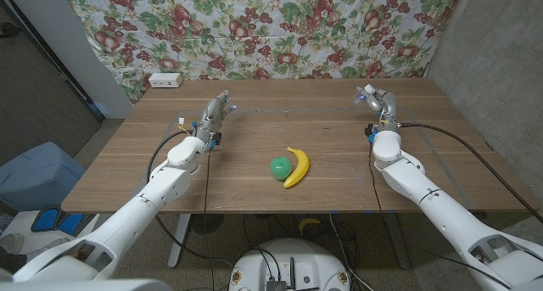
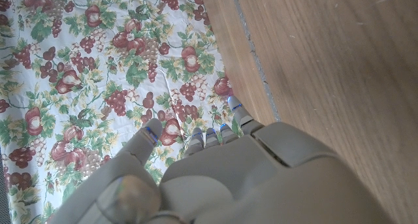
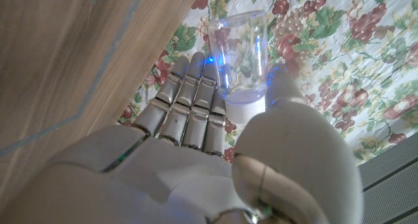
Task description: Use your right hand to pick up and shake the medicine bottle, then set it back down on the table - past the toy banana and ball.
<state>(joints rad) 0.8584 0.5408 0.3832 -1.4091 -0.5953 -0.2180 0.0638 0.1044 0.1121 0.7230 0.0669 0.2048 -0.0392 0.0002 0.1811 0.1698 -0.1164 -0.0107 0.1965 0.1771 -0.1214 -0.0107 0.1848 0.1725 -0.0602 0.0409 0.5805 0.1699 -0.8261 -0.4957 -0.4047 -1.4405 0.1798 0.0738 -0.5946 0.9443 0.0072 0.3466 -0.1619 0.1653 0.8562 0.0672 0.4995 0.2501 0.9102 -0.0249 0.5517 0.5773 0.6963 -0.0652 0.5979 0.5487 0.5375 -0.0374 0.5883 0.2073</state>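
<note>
Hands come first, going left to right. Our left hand [image 1: 217, 109] is raised above the table [image 1: 254, 185], far to the left of the banana [image 1: 297, 166], near the back edge. It holds nothing, and its fingers [image 2: 196, 140] look a little apart.

In the middle lies the yellow banana, with the green ball [image 1: 279, 166] touching its left side. A white box [image 1: 165, 81] sits far back and left of the banana, by the flowery cloth [image 1: 271, 28].

Our right hand [image 1: 376, 101] is far to the right of the banana and farther back. It is wrapped around the medicine bottle [image 3: 240, 57], a clear bottle with a white cap, with fingers on one side and the thumb on the other.

We think the bottle is up for shaking, or almost ready to go down. We should squeeze it snugly so it cannot slip, and shake in small moves. The banana and ball lie nearer us than the bottle, so nothing seems to block the way down.
</note>
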